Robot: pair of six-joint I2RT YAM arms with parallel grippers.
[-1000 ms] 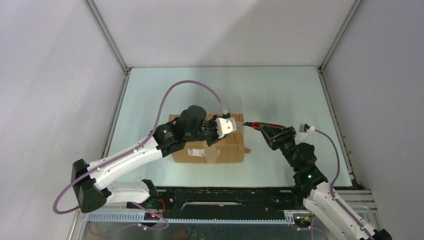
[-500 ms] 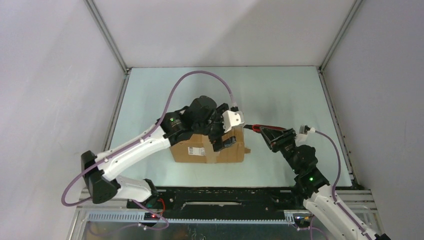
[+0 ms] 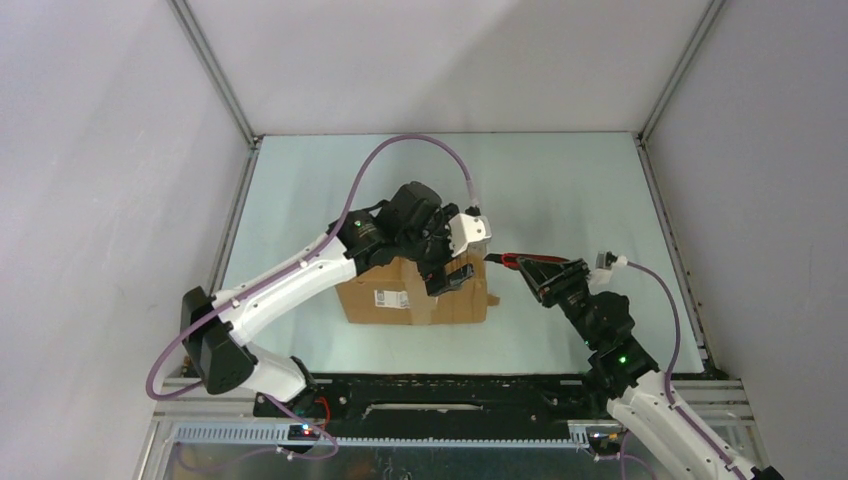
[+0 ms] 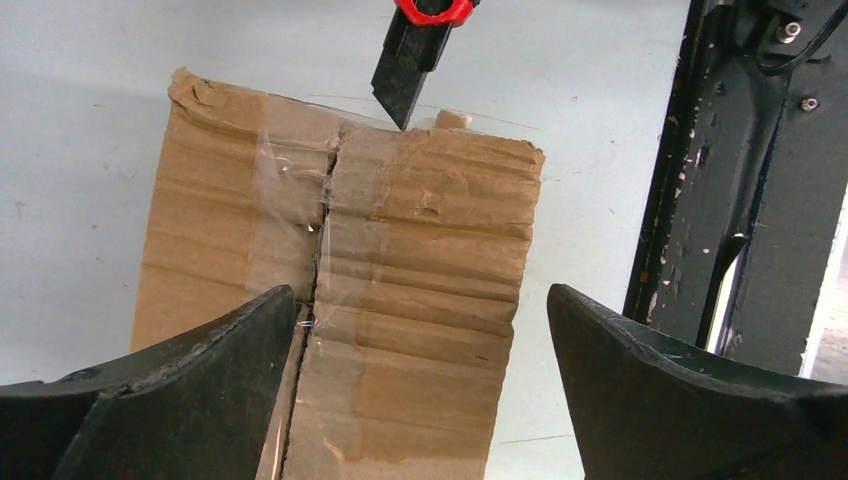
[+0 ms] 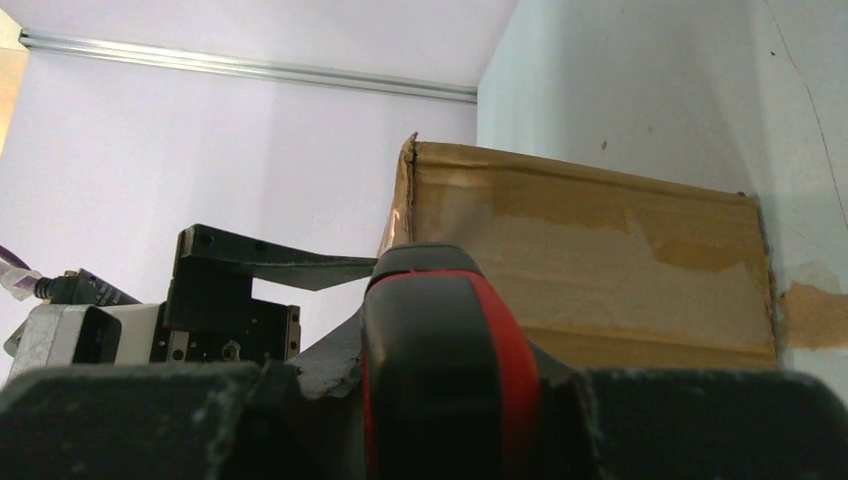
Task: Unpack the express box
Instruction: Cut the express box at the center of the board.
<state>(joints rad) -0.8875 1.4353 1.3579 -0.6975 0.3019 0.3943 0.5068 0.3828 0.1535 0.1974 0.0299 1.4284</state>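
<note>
The express box (image 3: 410, 297), a brown carton with a white label (image 3: 392, 299) on its near side, lies mid-table. Seen from the left wrist, its taped top (image 4: 425, 250) has a split seam (image 4: 325, 210) running along it. My left gripper (image 3: 452, 272) hovers open over the box's right end, and its fingers (image 4: 230, 350) straddle the near flap without touching it. My right gripper (image 3: 552, 272) is shut on a red-handled utility knife (image 3: 515, 259). The knife's tip (image 4: 402, 85) points at the box's right end by the seam. In the right wrist view, the knife handle (image 5: 440, 350) hides part of the box (image 5: 600, 250).
A black rail (image 3: 450, 395) runs along the table's near edge and also shows in the left wrist view as a rail (image 4: 740, 200) at the right. Grey walls with metal posts (image 3: 215, 75) close in the table on three sides.
My left gripper has opened wide and turned a little, still over the box. The right gripper and knife have barely shifted.
</note>
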